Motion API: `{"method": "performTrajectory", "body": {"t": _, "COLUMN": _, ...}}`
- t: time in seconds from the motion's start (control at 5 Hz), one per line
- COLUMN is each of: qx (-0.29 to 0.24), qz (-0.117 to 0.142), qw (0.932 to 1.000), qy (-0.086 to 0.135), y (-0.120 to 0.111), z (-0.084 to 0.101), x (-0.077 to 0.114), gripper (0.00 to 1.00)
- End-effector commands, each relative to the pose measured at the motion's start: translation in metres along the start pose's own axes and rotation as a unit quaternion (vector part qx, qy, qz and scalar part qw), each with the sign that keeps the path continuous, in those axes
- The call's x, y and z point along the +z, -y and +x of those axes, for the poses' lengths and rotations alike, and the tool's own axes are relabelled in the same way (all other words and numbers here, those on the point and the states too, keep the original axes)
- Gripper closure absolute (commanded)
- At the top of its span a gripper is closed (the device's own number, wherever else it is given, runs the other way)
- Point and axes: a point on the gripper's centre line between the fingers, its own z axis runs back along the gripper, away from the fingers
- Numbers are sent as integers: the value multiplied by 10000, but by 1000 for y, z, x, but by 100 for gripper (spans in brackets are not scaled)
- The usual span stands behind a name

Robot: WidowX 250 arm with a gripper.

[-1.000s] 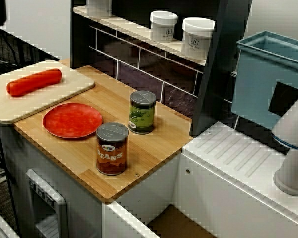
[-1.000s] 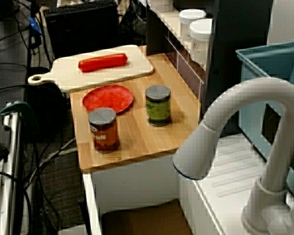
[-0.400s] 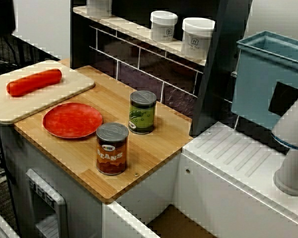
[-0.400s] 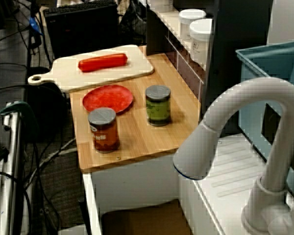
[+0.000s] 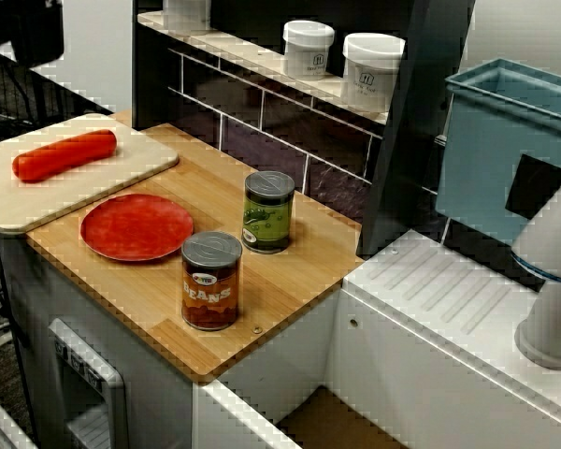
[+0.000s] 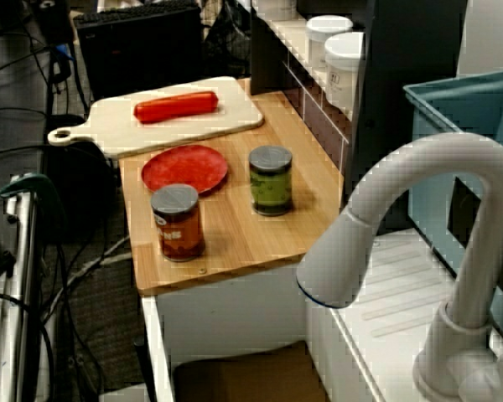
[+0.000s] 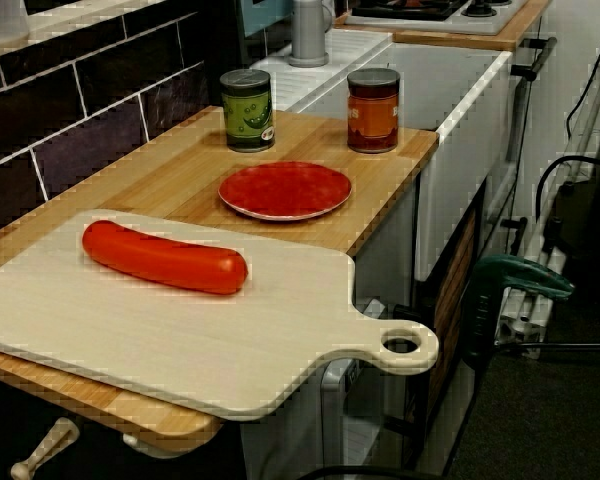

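Note:
A dark block, seemingly my gripper (image 5: 23, 28), juts in at the top left edge of the front view, above and behind the pale cutting board (image 5: 131, 159); its fingers do not show. A red sausage (image 5: 64, 154) lies on that board and is the nearest thing to it. Beside the board a red plate (image 5: 136, 226) sits on the wooden counter (image 5: 290, 281). A brown beans can (image 5: 210, 281) and a green can (image 5: 267, 212) stand upright to the plate's right. In the low view from the board's end, the sausage (image 7: 165, 257) lies close by.
Two white jars (image 5: 309, 49) (image 5: 372, 70) stand on the shelf over the dark tiled wall. A white faucet (image 6: 419, 218) arches over the draining board, with a blue bin (image 5: 505, 150) behind. Cables and a green clamp (image 7: 515, 280) lie off the counter's open side.
The dark block at the top left of the front view has come further into the picture, moving right. Cans, plate, sausage and board have not moved.

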Motion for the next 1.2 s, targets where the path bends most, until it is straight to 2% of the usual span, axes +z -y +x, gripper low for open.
{"method": "performTrajectory", "body": {"t": 0.0, "qx": -78, "qz": 490, "qw": 9985, "qy": 228, "y": -47, "z": 55, "x": -22, "gripper": 0}}
{"method": "performTrajectory", "body": {"t": 0.4, "qx": -162, "qz": 920, "qw": 9949, "qy": 379, "y": -92, "z": 101, "x": -44, "gripper": 0}}
{"method": "performTrajectory", "body": {"t": 0.6, "qx": -64, "qz": 1015, "qw": 9940, "qy": 403, "y": -114, "z": 118, "x": -54, "gripper": 0}}
{"method": "performTrajectory", "body": {"t": 0.8, "qx": 64, "qz": 1153, "qw": 9929, "qy": 302, "y": -127, "z": 123, "x": -62, "gripper": 0}}
{"method": "performTrajectory", "body": {"t": 1.0, "qx": 64, "qz": 1153, "qw": 9929, "qy": 302, "y": -127, "z": 123, "x": -62, "gripper": 0}}
